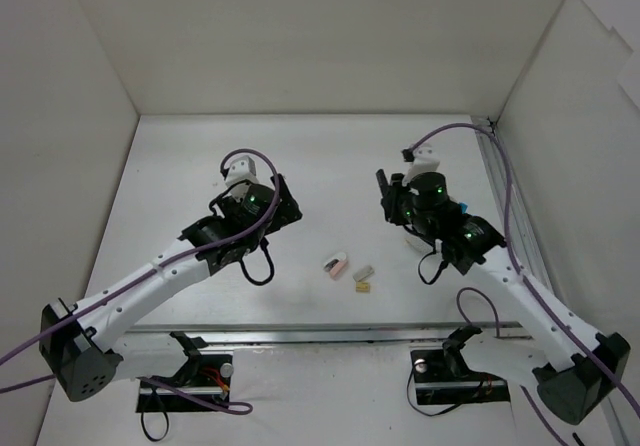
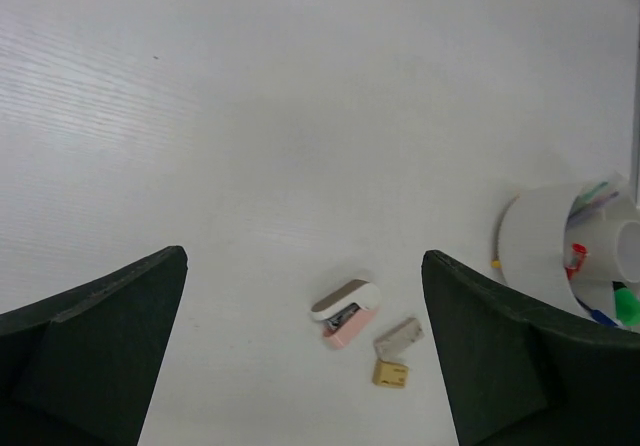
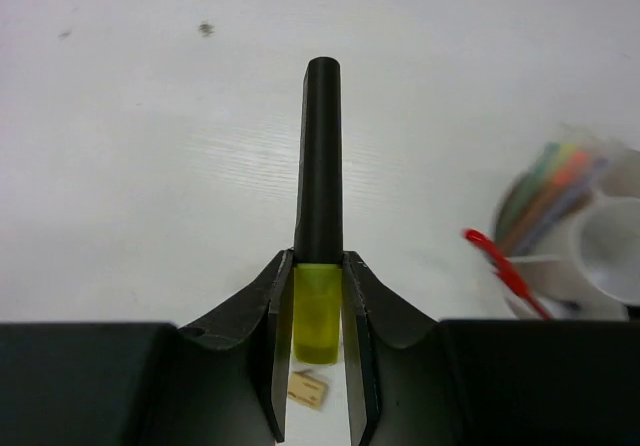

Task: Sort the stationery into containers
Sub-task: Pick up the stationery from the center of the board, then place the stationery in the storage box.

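A: What is being held at this moment, and by which fingers?

B: A black highlighter (image 3: 318, 156) is being pinched at its yellow end by the right fingers (image 3: 266, 316). The barrel is being pointed out ahead over the bare counter (image 3: 150, 166). Nothing is being gripped by the left fingers (image 2: 100, 346), which are being held spread wide above the counter.

A: Where is it probably being taken?

B: Most likely to the white tub (image 3: 545, 266), which is being seen blurred at the right of the right wrist view. Pens are already being kept in it, a red pen (image 3: 500, 261) is being leaned out over its rim, and a smaller cup (image 3: 612, 251) is seemingly being housed inside.

A: How is the step best being carried out?

B: Since only the very end is being gripped, a slow swing is being advised so the long barrel is not being levered loose. The tip is best being lifted above the rim first. Release is best being made over the gap between tub wall and cup, clear of the red pen.

A: What room is being left for the move?

B: Open counter is being offered ahead and to the left. A pink-and-white stapler (image 2: 345, 311), a grey eraser (image 2: 398, 334) and a tan eraser (image 2: 390, 373) are being left close together between the arms, near the tub. In the top view the right arm is being crowded by the side wall (image 1: 580, 96) and a purple cable (image 1: 505, 196), so wide sweeps that way are being discouraged.
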Action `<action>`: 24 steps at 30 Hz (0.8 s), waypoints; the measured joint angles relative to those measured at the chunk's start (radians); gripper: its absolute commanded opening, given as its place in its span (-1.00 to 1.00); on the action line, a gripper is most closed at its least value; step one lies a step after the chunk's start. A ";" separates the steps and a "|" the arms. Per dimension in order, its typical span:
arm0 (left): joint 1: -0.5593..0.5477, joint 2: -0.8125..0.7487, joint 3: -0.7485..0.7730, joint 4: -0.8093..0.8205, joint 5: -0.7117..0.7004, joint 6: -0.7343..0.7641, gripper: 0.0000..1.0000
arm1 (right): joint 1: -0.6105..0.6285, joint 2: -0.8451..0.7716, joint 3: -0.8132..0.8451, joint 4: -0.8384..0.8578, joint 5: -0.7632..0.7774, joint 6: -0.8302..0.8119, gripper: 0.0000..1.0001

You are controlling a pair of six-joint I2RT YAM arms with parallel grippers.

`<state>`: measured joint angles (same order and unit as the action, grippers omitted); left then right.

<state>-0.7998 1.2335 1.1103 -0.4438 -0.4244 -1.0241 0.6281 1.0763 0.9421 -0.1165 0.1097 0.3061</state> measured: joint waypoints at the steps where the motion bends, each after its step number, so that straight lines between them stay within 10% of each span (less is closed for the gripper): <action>1: 0.012 -0.022 -0.023 0.002 -0.008 0.024 0.99 | -0.038 -0.022 0.030 -0.067 0.016 0.005 -1.00; 11: 0.078 -0.124 -0.180 0.090 0.004 0.240 1.00 | -0.331 0.146 0.283 -0.564 0.074 0.005 -1.00; 24: 0.187 -0.140 -0.225 0.175 0.108 0.372 0.99 | -0.595 0.260 0.375 -0.798 0.071 -0.037 -1.00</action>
<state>-0.6128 1.0939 0.8848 -0.2687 -0.3168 -0.6518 0.0330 1.3365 1.3167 -0.9150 0.1806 0.2691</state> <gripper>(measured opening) 0.996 0.193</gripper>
